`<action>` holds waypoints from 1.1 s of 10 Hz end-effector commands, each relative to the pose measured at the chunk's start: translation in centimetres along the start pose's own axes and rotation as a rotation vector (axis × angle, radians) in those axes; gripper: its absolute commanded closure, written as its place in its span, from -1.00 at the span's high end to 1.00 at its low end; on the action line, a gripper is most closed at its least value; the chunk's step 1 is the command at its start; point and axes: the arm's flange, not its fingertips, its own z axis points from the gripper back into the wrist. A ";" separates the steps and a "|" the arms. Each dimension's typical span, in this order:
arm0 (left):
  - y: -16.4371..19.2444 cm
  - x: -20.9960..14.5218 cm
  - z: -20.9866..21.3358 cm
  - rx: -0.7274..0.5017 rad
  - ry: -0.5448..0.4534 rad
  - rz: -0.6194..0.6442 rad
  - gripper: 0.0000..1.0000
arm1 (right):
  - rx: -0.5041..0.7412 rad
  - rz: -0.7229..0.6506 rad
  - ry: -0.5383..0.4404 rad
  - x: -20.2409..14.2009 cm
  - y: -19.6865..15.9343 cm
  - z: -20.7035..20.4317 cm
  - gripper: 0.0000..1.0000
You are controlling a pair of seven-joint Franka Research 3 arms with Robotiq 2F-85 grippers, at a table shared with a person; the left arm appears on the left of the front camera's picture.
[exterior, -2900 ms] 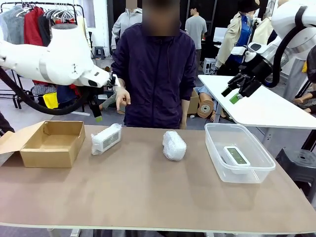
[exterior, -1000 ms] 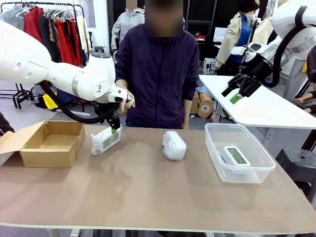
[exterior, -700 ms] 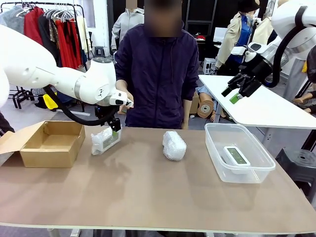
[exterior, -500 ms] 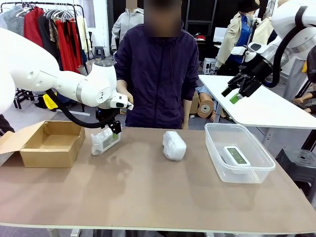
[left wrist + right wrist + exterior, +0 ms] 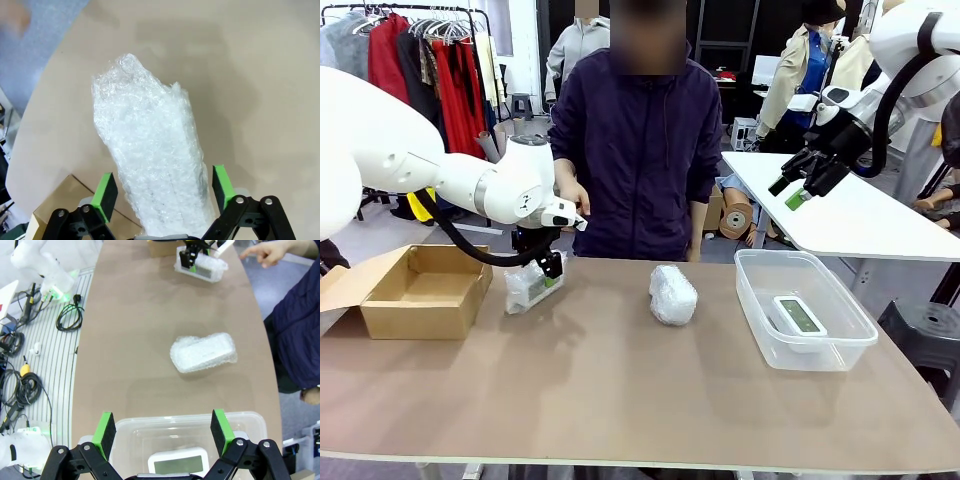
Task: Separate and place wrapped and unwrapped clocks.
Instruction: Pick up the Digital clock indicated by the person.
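Observation:
The boxy wrapped bundle (image 5: 527,286) lies at the table's far left, beside the cardboard box. My left gripper (image 5: 549,268) is down over its right end. In the left wrist view the bundle (image 5: 152,150) runs up between the green pads (image 5: 106,191), which stand astride it with slim gaps, so the gripper (image 5: 164,187) is open. The rounded wrapped lump (image 5: 672,293) rests mid-table. The unwrapped clock (image 5: 798,316) lies in the clear tub. My right gripper (image 5: 800,186) hangs open high at the right, and its wrist view (image 5: 164,432) looks down on the clock (image 5: 177,463).
An open cardboard box (image 5: 425,290) stands at the left edge. The clear plastic tub (image 5: 757,330) sits at the right. A person stands at the far side, one hand (image 5: 570,196) just behind my left gripper. The table's near half is bare.
My left gripper has sunk a little onto the boxy bundle, its jaws have narrowed slightly, and the bundle has stayed in place under it. The right arm has not moved.

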 end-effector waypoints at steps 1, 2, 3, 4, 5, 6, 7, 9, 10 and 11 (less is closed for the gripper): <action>0.4 -0.1 -0.1 0.045 0.015 0.017 0.25 | 0.001 0.005 0.018 0.1 0.3 0.0 1.00; 0.4 -0.2 0.1 0.048 0.018 0.025 -0.13 | 0.001 0.005 0.018 0.1 0.3 0.0 1.00; 0.5 -0.3 0.3 0.060 0.018 0.025 -0.52 | 0.001 0.005 0.018 0.1 0.3 0.0 1.00; 0.5 -0.6 0.7 0.076 0.019 0.024 -0.91 | 0.001 0.005 0.018 0.1 0.3 0.0 1.00; 0.6 -0.8 1.1 0.075 0.017 0.021 -1.00 | 0.001 0.005 0.018 0.1 0.3 0.0 1.00; 0.8 -1.1 1.7 0.073 0.008 0.017 -1.00 | 0.001 0.005 0.018 0.1 0.3 0.0 1.00; 0.9 -1.4 3.1 0.070 -0.008 0.009 -1.00 | 0.001 0.005 0.018 0.1 0.3 0.0 1.00; 1.0 -1.9 6.9 0.057 -0.054 -0.031 -1.00 | 0.001 0.005 0.018 0.1 0.3 0.0 1.00; 1.1 -2.1 9.3 0.047 -0.069 -0.069 -1.00 | 0.001 0.005 0.018 0.1 0.3 0.0 1.00; 1.0 -2.3 12.3 0.099 -0.077 -0.112 -1.00 | 0.001 0.005 0.018 0.1 0.3 0.0 1.00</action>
